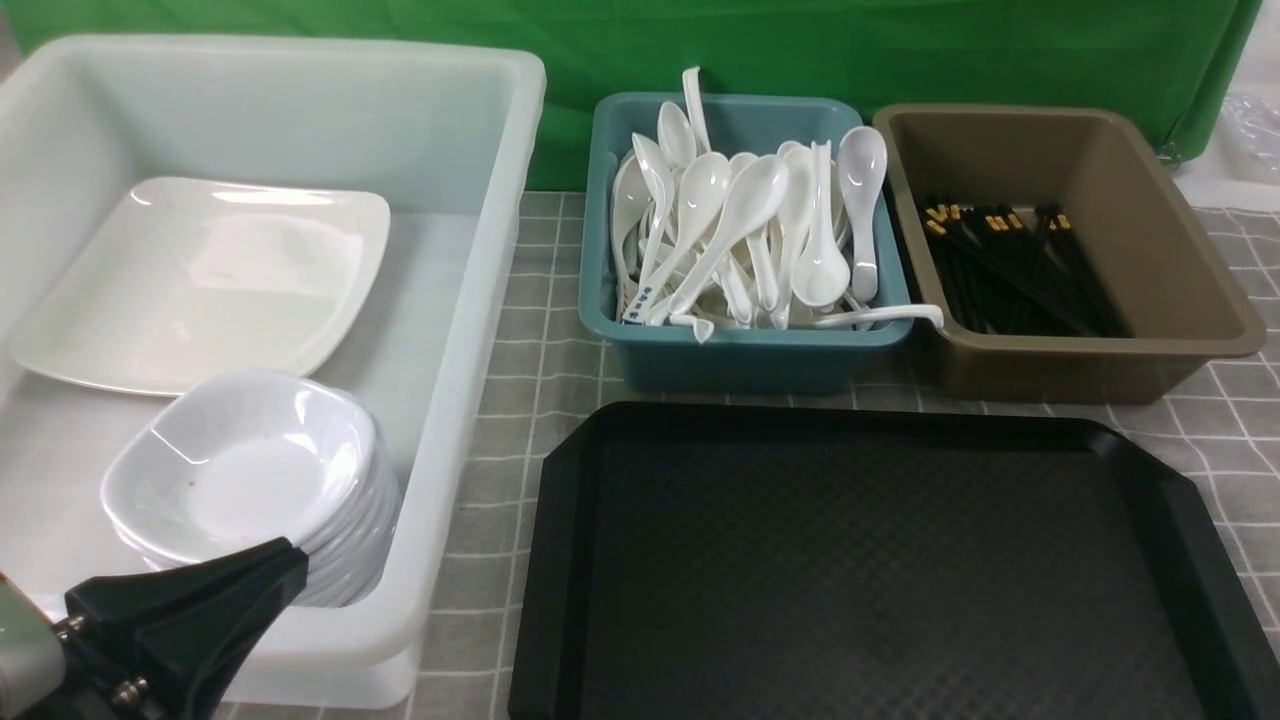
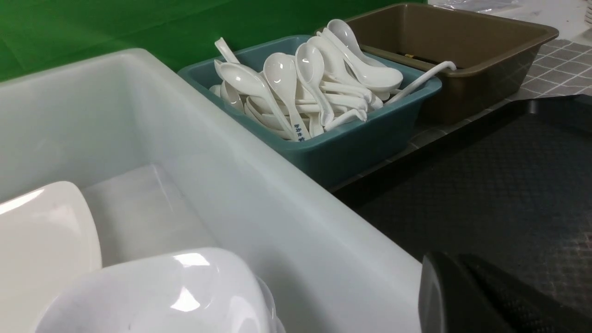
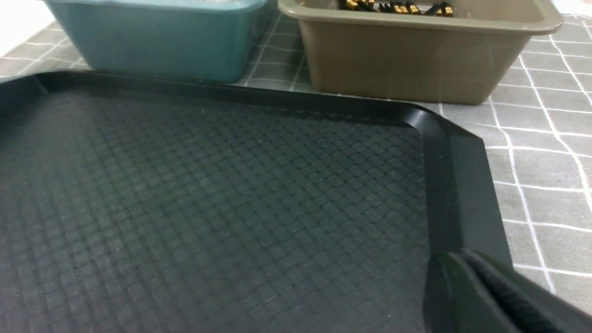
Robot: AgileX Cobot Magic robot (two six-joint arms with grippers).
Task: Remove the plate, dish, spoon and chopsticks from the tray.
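Tray [image 1: 880, 570] bare; plate [image 1: 200, 280] and stacked dishes [image 1: 250, 480] in white tub [image 1: 480, 300], spoons [image 1: 740, 230] in teal tub [image 1: 740, 350], chopsticks [image 1: 1010, 260] in brown tub [image 1: 1150, 300]. Clearing looks finished. Left gripper [image 1: 200, 610] jaws shut, empty; right gripper [image 3: 490, 296] jaws near-closed, aperture unclear, holding nothing. Next: retreat.

- White bin [image 1: 470, 330] on the left, holding stacked small dishes [image 1: 250, 480].
- Teal tub [image 1: 740, 350] beside a brown tub [image 1: 1150, 250].
- Grey checked cloth [image 1: 520, 400] covers the table.
- Green backdrop [image 1: 900, 50] behind.
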